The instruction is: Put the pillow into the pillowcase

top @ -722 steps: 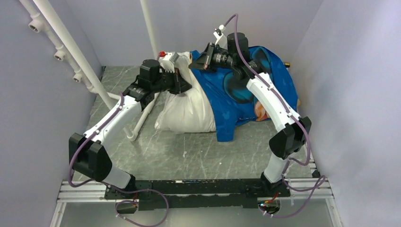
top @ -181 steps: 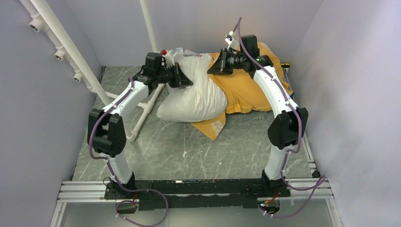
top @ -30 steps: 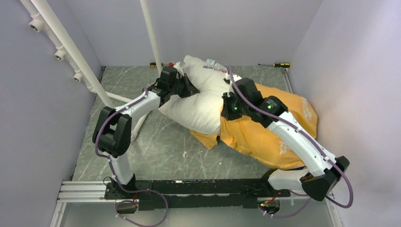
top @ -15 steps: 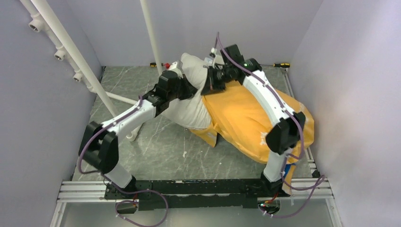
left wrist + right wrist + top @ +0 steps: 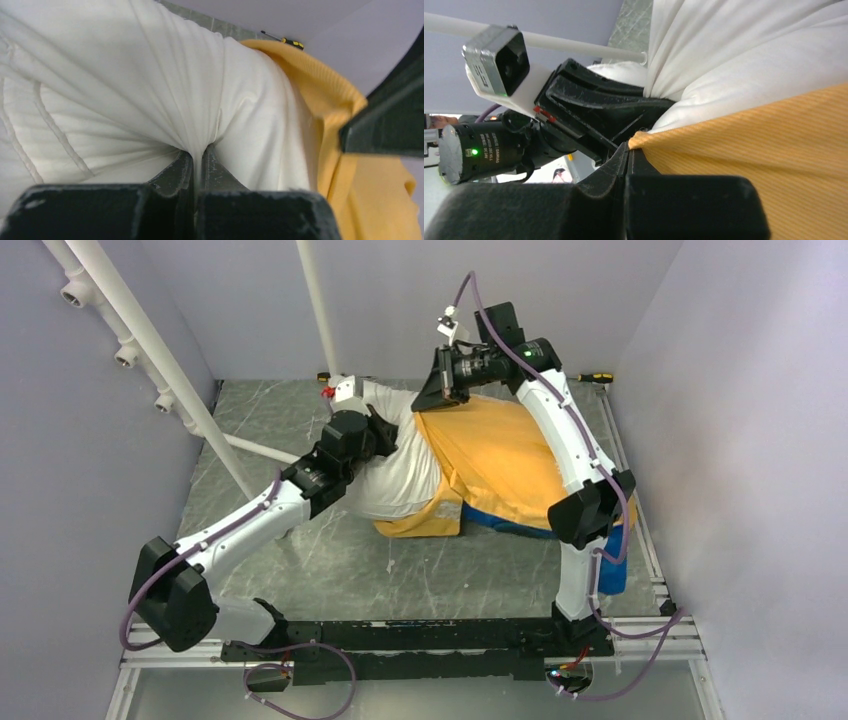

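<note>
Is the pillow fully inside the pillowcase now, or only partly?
Partly in. One white end of the pillow sticks out of the yellow pillowcase, pinched by the left hand; the right hand grips the case's edge.

I'm working over a grey marbled table (image 5: 330, 560) boxed in by pale lilac walls (image 5: 560, 290). On my left I see slanted white pipes (image 5: 150, 350) with tee fittings, and one more pipe (image 5: 260, 448) low over the table. An upright white pole (image 5: 315, 300) stands at the back. A yellow-and-black screwdriver (image 5: 596, 378) lies at the far right edge, along the back wall. A small white scrap (image 5: 390, 565) sits mid-table, and an aluminium rail (image 5: 180, 650) runs along the near edge.
</note>
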Motion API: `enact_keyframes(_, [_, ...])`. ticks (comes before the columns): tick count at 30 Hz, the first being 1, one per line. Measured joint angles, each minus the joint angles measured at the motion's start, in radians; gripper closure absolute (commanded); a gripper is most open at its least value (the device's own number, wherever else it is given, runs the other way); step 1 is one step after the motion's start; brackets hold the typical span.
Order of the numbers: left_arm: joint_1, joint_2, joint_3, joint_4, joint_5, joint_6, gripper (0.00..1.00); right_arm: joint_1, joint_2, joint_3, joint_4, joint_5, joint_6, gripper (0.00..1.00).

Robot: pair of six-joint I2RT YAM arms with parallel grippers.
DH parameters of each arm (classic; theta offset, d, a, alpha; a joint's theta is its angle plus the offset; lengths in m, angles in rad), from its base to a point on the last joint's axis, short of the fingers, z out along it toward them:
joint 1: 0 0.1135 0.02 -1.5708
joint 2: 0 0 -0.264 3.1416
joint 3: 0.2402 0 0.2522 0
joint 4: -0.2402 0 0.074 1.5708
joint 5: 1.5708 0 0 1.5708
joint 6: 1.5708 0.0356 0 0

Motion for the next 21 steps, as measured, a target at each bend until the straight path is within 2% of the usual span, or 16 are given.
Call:
enact_keyframes(7, [-0.060, 0.052, 0.001, 0.032, -0.023, -0.003, 0.99, -0.094, 0.000, 0.011, -0.002, -0.015, -0.087, 1.00])
enact_keyframes(10, [-0.070, 0.077, 0.011, 0.006, -0.020, 0.011, 0.79, -0.109, -0.014, -0.018, -0.001, 0.029, -0.150, 1.00])
enact_keyframes(12, [-0.084, 0.078, 0.028, -0.061, -0.021, 0.050, 0.53, -0.108, -0.071, -0.149, 0.039, 0.073, -0.176, 0.98])
enact_keyframes(13, [-0.095, 0.074, 0.040, -0.101, -0.023, 0.076, 0.45, -0.107, -0.105, -0.229, 0.069, 0.092, -0.181, 0.96])
enact_keyframes(17, [-0.145, 0.039, 0.101, -0.304, -0.021, 0.159, 0.24, -0.105, -0.284, -0.594, 0.191, 0.163, -0.169, 0.72])
enact_keyframes(19, [-0.161, 0.015, 0.131, -0.399, -0.004, 0.175, 0.17, -0.098, -0.349, -0.691, 0.229, 0.193, -0.160, 0.54])
enact_keyframes(21, [-0.171, -0.018, 0.145, -0.487, 0.039, 0.173, 0.15, -0.088, -0.423, -0.769, 0.255, 0.238, -0.156, 0.40])
